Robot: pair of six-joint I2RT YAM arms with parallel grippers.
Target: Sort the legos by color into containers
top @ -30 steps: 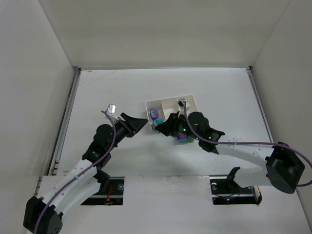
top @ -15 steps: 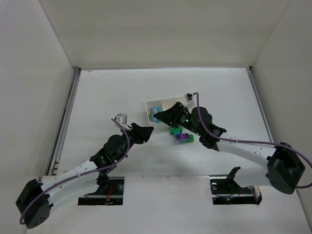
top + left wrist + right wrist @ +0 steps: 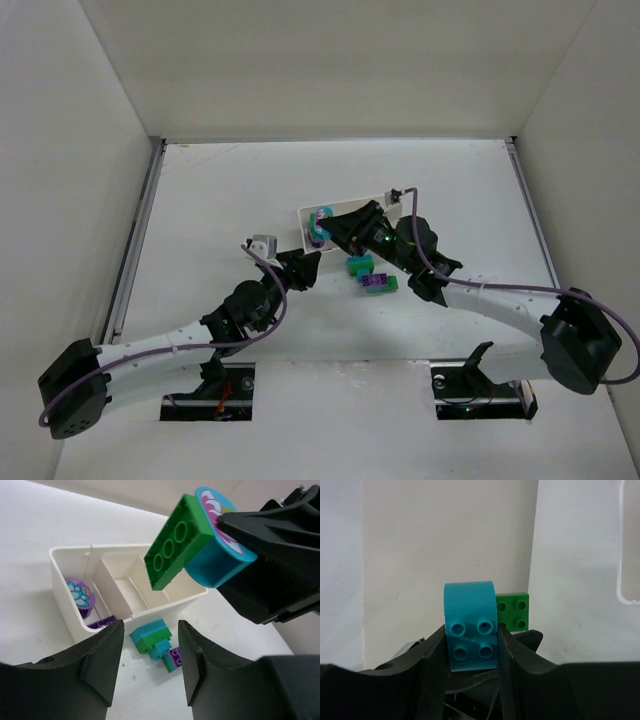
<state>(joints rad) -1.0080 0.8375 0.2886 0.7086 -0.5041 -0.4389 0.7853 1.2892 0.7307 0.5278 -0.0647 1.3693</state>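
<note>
We see the right gripper (image 3: 338, 228) gone from the loose bricks (image 3: 368, 275) up over the tray (image 3: 345, 206), now carrying a teal-and-green brick (image 3: 320, 222), seemingly above its left end, though that is hard to judge from the top view. The left gripper (image 3: 303, 268) has slid right toward the tray, its arm stretched lower and flatter.

**A:** What do the held bricks look like?

**B:** A teal rounded brick (image 3: 215, 555) with a pink-and-white print on its face is joined to a green brick (image 3: 177, 540) that shows three round sockets. The right claw (image 3: 471, 645) pinches the teal one and holds the pair tilted in the air above the white tray (image 3: 65, 595).

**A:** And the others?

**B:** A purple round piece (image 3: 80, 594) with a flower print lies in one end compartment, with a purple brick (image 3: 102, 623) by it. A teal, green and purple cluster (image 3: 155, 640) sits on the surface just beside the tray's wall.
</note>
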